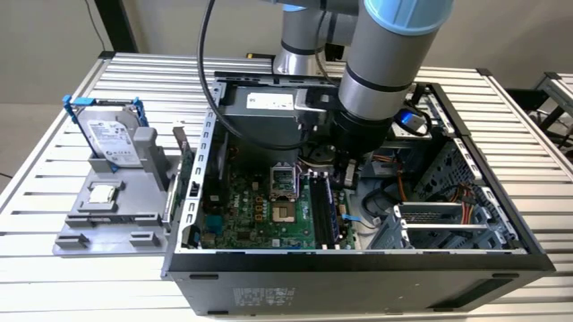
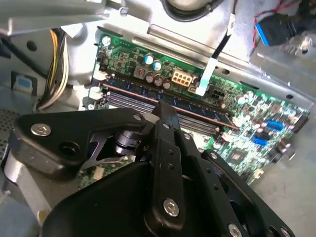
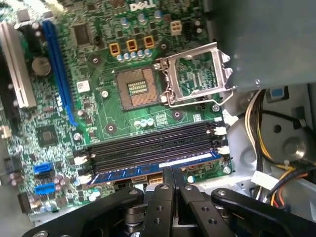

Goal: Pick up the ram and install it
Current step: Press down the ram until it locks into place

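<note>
Ram (image 3: 158, 167) lies seated in the motherboard (image 3: 98, 113) slot directly below the gripper (image 3: 172, 174), whose fingers are pressed together just above its edge.

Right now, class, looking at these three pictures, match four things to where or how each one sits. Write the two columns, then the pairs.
Things:
1. ram
2. hard drive
3. processor socket
4. gripper

Places or states:
A. lid swung open, nothing in it
B. upright in the grey stand outside the computer case
C. lying along a slot beside the black memory slots
D. inside the case, directly at the ram

Pairs: 1-C, 2-B, 3-A, 4-D
</note>
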{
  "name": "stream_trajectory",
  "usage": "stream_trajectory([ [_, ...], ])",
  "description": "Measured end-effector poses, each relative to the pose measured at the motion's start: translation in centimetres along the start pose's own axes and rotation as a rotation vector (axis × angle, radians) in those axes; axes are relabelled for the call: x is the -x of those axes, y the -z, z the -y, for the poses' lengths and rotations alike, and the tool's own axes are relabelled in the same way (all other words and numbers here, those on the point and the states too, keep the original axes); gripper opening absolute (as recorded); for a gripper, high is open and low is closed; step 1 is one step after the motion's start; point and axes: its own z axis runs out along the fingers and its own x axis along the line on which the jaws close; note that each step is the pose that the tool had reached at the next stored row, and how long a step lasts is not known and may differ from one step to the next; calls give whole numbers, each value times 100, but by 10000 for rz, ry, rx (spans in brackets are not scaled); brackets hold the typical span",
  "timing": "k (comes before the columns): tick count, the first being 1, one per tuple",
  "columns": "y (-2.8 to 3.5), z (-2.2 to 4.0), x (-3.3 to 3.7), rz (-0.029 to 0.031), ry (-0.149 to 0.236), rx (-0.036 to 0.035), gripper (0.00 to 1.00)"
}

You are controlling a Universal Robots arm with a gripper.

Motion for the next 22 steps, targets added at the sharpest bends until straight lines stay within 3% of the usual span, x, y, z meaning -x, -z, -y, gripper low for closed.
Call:
stream_trajectory([
  [5,-6,0,0,-11,810,10,0],
  [10,-14,-4,-1,-25,1255,14,0],
  [22,-29,-5,-7,-29,1330,17,0],
])
